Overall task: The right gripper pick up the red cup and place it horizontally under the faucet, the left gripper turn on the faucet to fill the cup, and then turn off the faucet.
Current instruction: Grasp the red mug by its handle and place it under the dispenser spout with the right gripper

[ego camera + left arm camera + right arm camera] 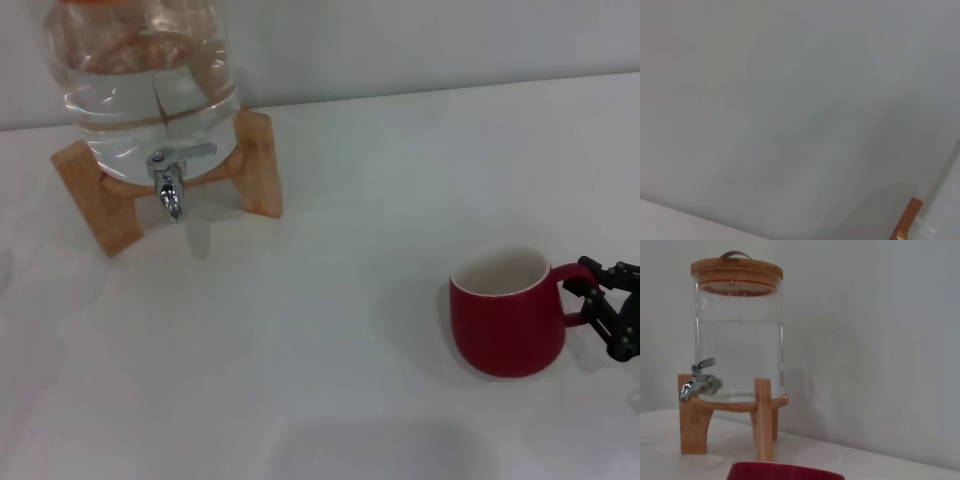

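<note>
Head view shows the red cup (503, 315) upright on the white table (330, 330), well apart from the faucet (171, 182), with the right gripper (600, 305) seemingly clamped on its handle. Only the right wrist view shows the glass jar's (740, 347) wooden lid (736, 270). Left wrist view catches just a corner of the wooden stand (906, 217).

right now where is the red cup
In the head view the red cup stands upright on the white table at the robot's right, its handle at the right claw, far from the faucet.
</note>
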